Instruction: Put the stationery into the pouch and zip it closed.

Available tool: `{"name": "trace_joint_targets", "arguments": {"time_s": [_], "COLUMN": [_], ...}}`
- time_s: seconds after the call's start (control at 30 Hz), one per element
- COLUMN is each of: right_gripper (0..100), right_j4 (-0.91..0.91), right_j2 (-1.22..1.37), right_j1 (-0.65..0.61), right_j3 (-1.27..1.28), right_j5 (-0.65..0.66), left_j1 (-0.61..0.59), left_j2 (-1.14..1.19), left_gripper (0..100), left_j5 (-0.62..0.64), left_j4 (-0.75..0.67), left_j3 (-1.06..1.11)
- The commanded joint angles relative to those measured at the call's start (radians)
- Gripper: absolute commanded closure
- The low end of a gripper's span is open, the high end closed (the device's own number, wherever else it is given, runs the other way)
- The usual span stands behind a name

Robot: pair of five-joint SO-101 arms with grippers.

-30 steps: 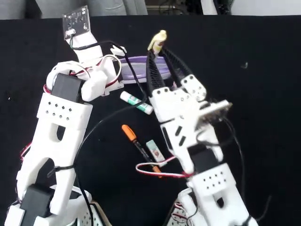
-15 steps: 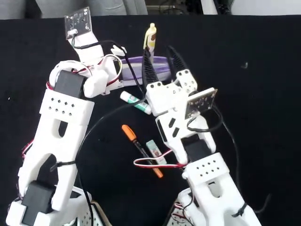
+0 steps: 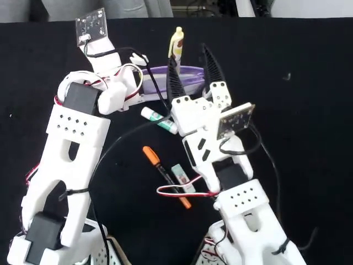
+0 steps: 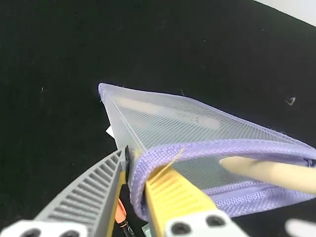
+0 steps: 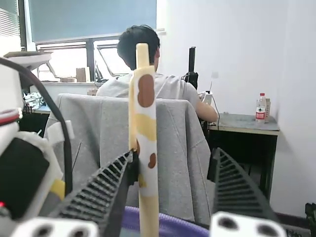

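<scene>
Pen (image 3: 176, 43) now upright in pouch (image 3: 191, 76) mouth, right gripper (image 3: 188, 54) newly agape

pouch (image 3: 190, 77): near side hidden behind both arms in the high view.
pen (image 5: 143, 128): one end cut off by the right wrist view's edge.
marker (image 3: 151, 156): part of the body hidden under a cable (image 3: 176, 193).
small flat piece (image 3: 181, 178): too small to identify.

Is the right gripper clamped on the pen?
No. The right gripper is open: the pen stands upright beside one finger, and the other finger is well clear of it.
</scene>
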Motion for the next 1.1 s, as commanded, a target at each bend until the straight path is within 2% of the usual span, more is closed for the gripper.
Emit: {"name": "trace_joint_targets", "arguments": {"time_s": [0.0,0.17,0.37,0.53,0.6,0.73,0.8,0.9,1.07], "right_gripper": [77.6,77.6,77.6,77.6,77.6,77.6,77.6,77.6,77.6], "right_j4": [0.057,0.190,0.226,0.219,0.238,0.416,0.514,0.600,0.620], "right_j2": [-0.114,-0.209,-0.226,-0.081,0.010,0.145,0.185,0.209,0.140], "right_j1": [-0.014,-0.012,-0.012,-0.121,-0.104,-0.052,-0.028,-0.020,-0.015], "right_j3": [-0.016,-0.068,-0.085,-0.094,-0.151,-0.277,-0.334,-0.360,-0.354], "right_j5": [0.005,0.005,0.003,0.003,-0.012,-0.181,-0.219,-0.219,-0.147], "left_j1": [-0.042,-0.050,-0.050,-0.050,-0.081,-0.139,-0.148,-0.148,-0.148], "left_j2": [-0.011,-0.011,-0.003,-0.005,-0.002,0.000,-0.009,-0.005,-0.002], "left_gripper": [97,97,97,97,97,97,97,97,97], "left_j5": [0.009,0.009,0.009,0.009,0.008,0.008,0.008,0.005,0.003], "left_j4": [-0.028,-0.028,-0.025,-0.026,-0.025,-0.026,-0.025,-0.026,-0.028], "left_j3": [-0.019,-0.024,-0.041,-0.041,-0.033,-0.039,-0.039,-0.039,-0.041]}}
